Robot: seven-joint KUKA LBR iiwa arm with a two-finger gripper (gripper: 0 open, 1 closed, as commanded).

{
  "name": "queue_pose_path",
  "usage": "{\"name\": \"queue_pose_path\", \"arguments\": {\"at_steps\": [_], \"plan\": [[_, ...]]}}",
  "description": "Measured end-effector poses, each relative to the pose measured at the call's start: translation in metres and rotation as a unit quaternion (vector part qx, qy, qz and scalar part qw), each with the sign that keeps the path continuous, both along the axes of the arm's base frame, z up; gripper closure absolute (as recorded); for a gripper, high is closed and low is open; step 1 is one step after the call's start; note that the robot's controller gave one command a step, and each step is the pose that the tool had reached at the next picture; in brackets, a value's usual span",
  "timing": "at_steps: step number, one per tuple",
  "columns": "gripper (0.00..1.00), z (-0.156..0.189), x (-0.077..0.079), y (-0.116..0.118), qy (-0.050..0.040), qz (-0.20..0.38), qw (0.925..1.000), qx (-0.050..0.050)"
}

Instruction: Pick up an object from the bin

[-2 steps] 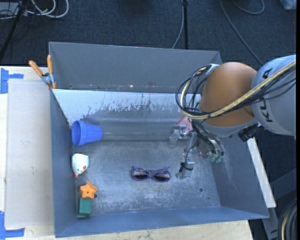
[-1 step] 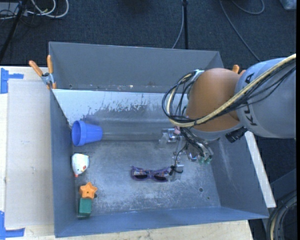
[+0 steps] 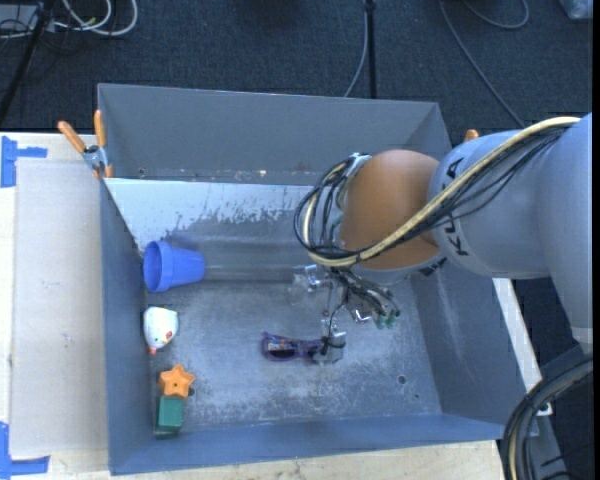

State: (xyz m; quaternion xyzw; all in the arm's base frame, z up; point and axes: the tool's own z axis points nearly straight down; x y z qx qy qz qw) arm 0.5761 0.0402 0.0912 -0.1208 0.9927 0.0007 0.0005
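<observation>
Camera view shows my gripper point(image 3: 330, 346) low over the floor of the bin point(image 3: 230, 408), at the right end of a small dark purple thing point(image 3: 285, 347) lying near the middle. I cannot tell if the gripper is spread or pressed together. My worry is that, so near the end of this thin thing, I may only push it along or let it slip out.

Grey bin point(image 3: 380, 393): blue cup point(image 3: 172, 266), white toy point(image 3: 159, 328), orange star point(image 3: 177, 379), green block point(image 3: 169, 414) left; purple object point(image 3: 285, 347) centre.
</observation>
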Motion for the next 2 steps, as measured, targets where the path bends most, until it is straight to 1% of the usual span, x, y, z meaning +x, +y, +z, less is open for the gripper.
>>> {"name": "queue_pose_path", "arguments": {"at_steps": [1,2], "plan": [[1.0,-0.0176,-0.0082,0.017,-0.0005,0.034,0.9994,-0.001],[1.0,-0.0176,-0.0082,0.0169,-0.0005,0.034,0.9994,-0.001]]}}
